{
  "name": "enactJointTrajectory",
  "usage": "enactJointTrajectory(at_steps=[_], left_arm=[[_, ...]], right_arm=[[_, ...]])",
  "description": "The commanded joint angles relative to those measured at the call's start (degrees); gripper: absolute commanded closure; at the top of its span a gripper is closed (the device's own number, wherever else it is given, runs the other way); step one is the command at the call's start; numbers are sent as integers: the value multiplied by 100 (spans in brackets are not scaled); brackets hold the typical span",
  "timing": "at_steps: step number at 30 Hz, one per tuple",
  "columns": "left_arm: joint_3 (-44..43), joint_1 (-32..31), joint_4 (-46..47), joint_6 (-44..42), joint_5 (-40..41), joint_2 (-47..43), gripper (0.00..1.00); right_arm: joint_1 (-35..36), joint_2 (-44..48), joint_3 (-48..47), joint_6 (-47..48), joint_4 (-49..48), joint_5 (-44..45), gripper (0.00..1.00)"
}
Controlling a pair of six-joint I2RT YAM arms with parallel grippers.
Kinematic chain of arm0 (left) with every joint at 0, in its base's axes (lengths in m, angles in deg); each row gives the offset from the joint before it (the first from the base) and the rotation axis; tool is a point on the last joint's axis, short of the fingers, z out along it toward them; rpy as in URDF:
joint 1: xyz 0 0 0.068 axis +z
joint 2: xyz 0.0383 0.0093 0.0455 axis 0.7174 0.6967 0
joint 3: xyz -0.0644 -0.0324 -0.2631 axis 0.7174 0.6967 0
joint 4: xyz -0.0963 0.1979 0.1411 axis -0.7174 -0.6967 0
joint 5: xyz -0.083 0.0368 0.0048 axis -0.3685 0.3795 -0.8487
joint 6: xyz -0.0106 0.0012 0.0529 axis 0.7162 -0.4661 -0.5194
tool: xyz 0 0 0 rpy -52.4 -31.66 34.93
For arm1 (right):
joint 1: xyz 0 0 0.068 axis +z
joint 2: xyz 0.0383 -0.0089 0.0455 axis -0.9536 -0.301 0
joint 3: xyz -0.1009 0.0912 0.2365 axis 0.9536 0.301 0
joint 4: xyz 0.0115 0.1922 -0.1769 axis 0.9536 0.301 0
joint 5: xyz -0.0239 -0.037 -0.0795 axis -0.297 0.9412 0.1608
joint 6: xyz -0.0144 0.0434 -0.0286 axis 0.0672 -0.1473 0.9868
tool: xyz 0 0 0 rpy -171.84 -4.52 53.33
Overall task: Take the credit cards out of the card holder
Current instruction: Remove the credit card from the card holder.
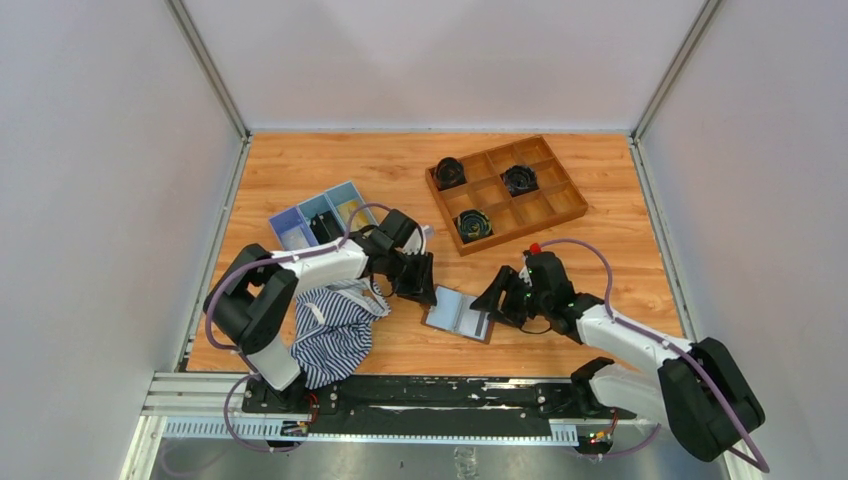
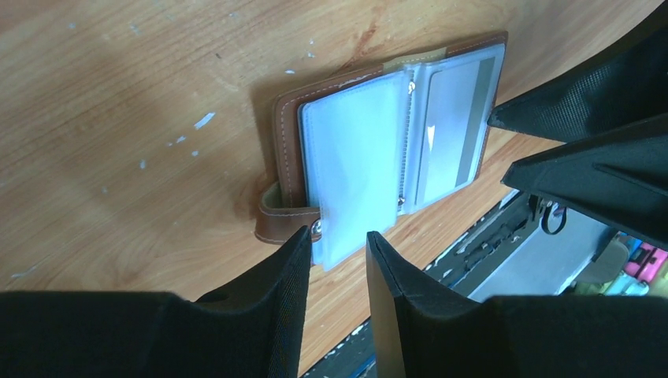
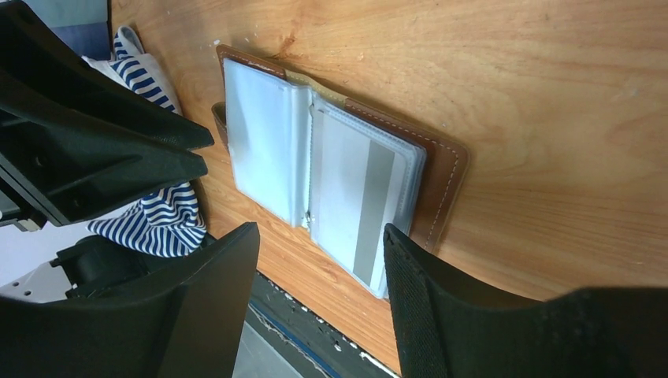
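The card holder (image 1: pixel 458 313) lies open and flat on the wooden table (image 1: pixel 600 250), near the front edge and between the two grippers. It is judged light and thin. The brown stitched cover looks fairly stiff; the glossy pale sleeves look soft and slippery. A card (image 3: pixel 370 213) with a grey stripe sits in one sleeve and is best pinched at its edge while the cover is pinned down. The left gripper (image 2: pixel 339 236) is narrowly parted over a sleeve corner and grasps nothing. The right gripper (image 3: pixel 321 232) is spread wide and empty. A striped cloth (image 1: pixel 335 325) lies just beside the left arm.

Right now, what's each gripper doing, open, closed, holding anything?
Left gripper: open, holding nothing, at the card holder.
Right gripper: open, holding nothing.
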Motion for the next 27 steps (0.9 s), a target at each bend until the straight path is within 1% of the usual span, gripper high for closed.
enactJointTrajectory(at_steps=[1, 14, 22, 27], left_arm=[[39, -115, 344, 65, -101, 163, 64], [101, -265, 582, 164, -191, 513, 65], [97, -337, 701, 196, -274, 705, 66], [92, -366, 726, 227, -255, 644, 66]], right_arm=[[96, -65, -47, -29, 52, 141, 37], [137, -397, -34, -70, -300, -46, 37], [142, -651, 58, -312, -1013, -512, 37], [197, -690, -51, -377, -1295, -703, 37]])
